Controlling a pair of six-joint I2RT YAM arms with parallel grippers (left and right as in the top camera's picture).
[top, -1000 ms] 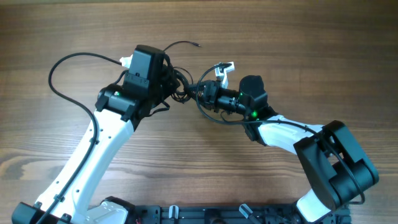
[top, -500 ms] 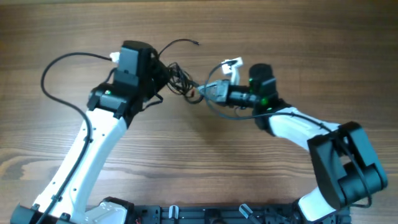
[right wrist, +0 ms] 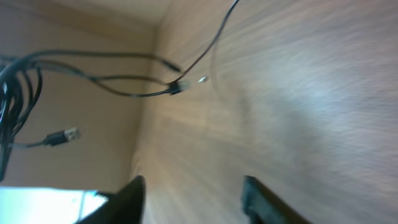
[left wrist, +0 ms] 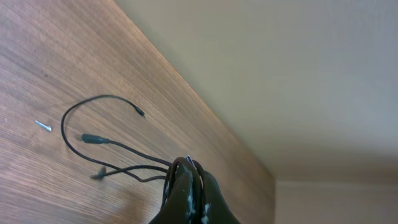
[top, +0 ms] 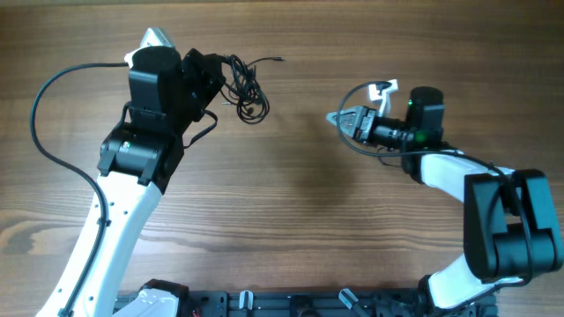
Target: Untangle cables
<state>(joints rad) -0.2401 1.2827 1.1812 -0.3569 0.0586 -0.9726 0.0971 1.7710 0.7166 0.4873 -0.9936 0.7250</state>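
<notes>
The left gripper is clamped shut on the cables. The left wrist view shows the thin black cords spilling out right at its fingertips, with loops and small plug tips trailing ahead of and below them over the wooden table. The right gripper stands with its fingers parted and, as far as the smeared right wrist view allows, nothing between them. The bunch lies well ahead of it, out of reach, with bare wood between. The main hazard, as I judge it, is that the whole tangle is pinched at one spot by one tool. Any lift or tug from there would draw the loops tighter round each other rather than free a strand. To separate anything, the right gripper would have to come in close beside the left fingertips, where the cords are crowded. Closing there could catch two or three strands at once, or knock against the left jaws. Reaching for a loose end farther from the left tool looks safer, yet those tips are slim and could slip out of the jaws or be pressed flat against the wood. A sharp pull could also slide the thin cords through the left grip and drop the bunch.
</notes>
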